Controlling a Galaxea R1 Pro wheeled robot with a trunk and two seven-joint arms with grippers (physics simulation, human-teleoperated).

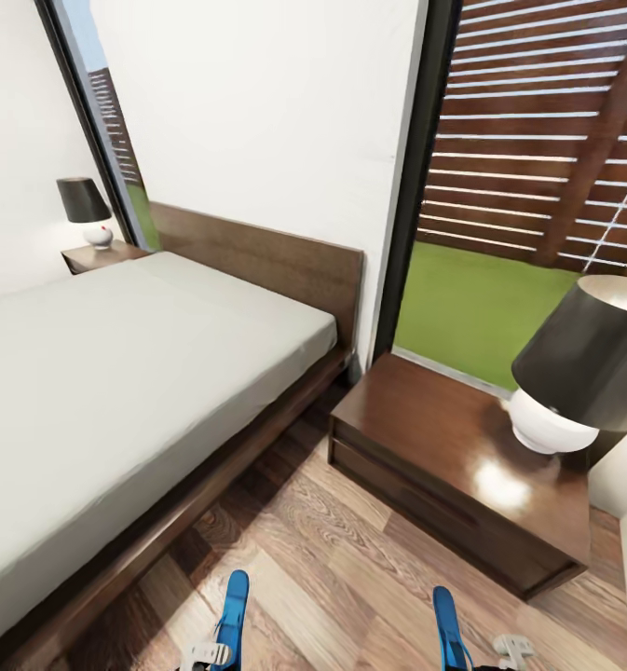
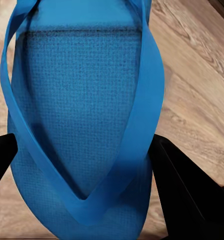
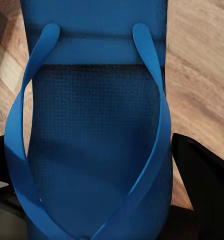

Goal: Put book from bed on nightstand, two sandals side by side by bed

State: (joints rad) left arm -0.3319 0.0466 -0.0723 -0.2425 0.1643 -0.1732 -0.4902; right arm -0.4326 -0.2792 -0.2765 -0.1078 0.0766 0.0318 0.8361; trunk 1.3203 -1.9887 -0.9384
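Head view: the bed [image 1: 117, 373] with its light-grey mattress and dark wooden frame runs along the left, headboard [image 1: 266, 256] against the white wall. No book is visible on the stretch of mattress in frame. Near nightstand [image 1: 462, 475] stands just beside the bed's head-end corner, on the wood-plank floor [image 1: 350, 578]; a lamp with dark shade [image 1: 588, 359] and white base sits at its far right corner, rest of the glossy top bare. A second nightstand [image 1: 99, 254] with a smaller lamp [image 1: 85, 210] stands at the far side of the bed. Window behind shows grass and slatted fence. At the bottom edge, two blue sandals stand out over the floor: left sandal [image 1: 233, 610] and right sandal [image 1: 446, 626], well apart, each with pale claw hardware at its base. Left wrist view: left claw [image 2: 82, 165] is clamped on the left sandal [image 2: 82, 100], dark fingers [image 2: 182, 185] pressing on both long edges of the sole; strap side faces the camera, plank floor behind. Right wrist view: right claw [image 3: 92, 175] is clamped likewise on the right sandal [image 3: 92, 125], dark fingers [image 3: 207, 180] at either edge of the sole, straps toward the camera, floor behind. Both sandals are held off the floor, near the bed's side and in front of the near nightstand.
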